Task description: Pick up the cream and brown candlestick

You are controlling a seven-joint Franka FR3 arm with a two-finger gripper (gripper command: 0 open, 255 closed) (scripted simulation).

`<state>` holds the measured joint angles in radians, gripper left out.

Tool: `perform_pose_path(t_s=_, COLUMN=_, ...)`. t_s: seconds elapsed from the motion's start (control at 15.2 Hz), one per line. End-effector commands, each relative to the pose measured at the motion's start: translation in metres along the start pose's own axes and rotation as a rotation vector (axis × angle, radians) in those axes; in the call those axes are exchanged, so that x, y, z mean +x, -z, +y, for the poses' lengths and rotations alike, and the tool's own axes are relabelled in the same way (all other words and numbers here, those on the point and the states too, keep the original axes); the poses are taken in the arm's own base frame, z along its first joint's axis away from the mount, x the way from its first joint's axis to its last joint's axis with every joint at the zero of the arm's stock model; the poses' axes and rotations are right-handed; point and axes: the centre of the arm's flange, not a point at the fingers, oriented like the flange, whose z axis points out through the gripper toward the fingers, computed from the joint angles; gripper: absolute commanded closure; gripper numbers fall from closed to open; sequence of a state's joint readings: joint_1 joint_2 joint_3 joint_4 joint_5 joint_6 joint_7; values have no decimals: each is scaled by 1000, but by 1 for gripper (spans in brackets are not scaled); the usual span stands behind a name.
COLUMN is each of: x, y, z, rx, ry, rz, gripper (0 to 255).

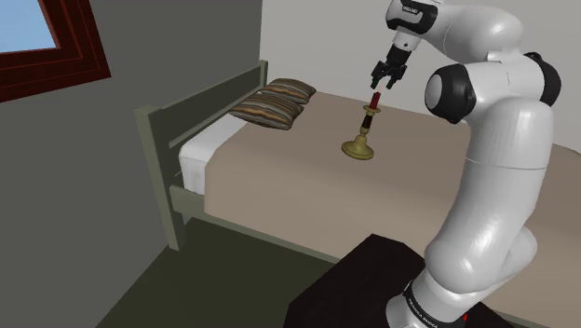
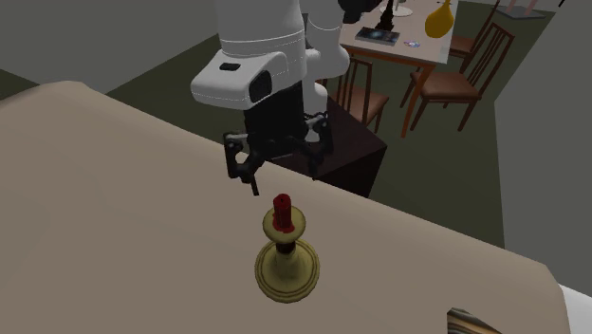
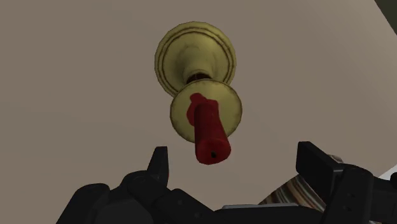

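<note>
A candlestick (image 1: 362, 130) stands upright on the tan bed (image 1: 279, 177). It has a cream-yellow round base (image 2: 287, 269), a dark band on its stem and a red candle (image 2: 283, 213) on top. My black gripper (image 1: 386, 79) hangs open just above the candle, touching nothing. In the wrist view the fingertips (image 3: 160, 162) stand wide apart on either side of the red candle (image 3: 209, 133), with the base (image 3: 194, 55) further off below it. The second exterior view has the gripper (image 2: 282, 163) a short way above the candle top.
Two striped pillows (image 1: 277, 102) lie at the head of the bed by the grey-green headboard (image 1: 200, 112). My dark stand (image 1: 372, 284) sits beside the bed. A dining table (image 2: 403, 43) and wooden chairs (image 2: 465, 81) stand beyond the bed.
</note>
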<state>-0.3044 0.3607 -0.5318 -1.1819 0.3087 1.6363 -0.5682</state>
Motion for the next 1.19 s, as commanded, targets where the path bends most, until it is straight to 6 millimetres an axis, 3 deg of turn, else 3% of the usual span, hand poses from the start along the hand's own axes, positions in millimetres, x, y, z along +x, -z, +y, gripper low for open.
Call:
perform_pose_path(t_s=0.0, x=7, y=-6, z=9, rx=-2, ry=-1, rz=4, gripper=0)
perform_pose_path(t_s=0.53, x=1, y=-40, z=10, rx=-2, ry=-1, rz=4, gripper=0)
perform_pose_path(t_s=0.59, x=1, y=-40, z=9, rx=-2, ry=-1, rz=4, gripper=255)
perform_pose_path(t_s=1.12, x=1, y=-40, z=9, rx=-2, ry=-1, rz=4, gripper=255)
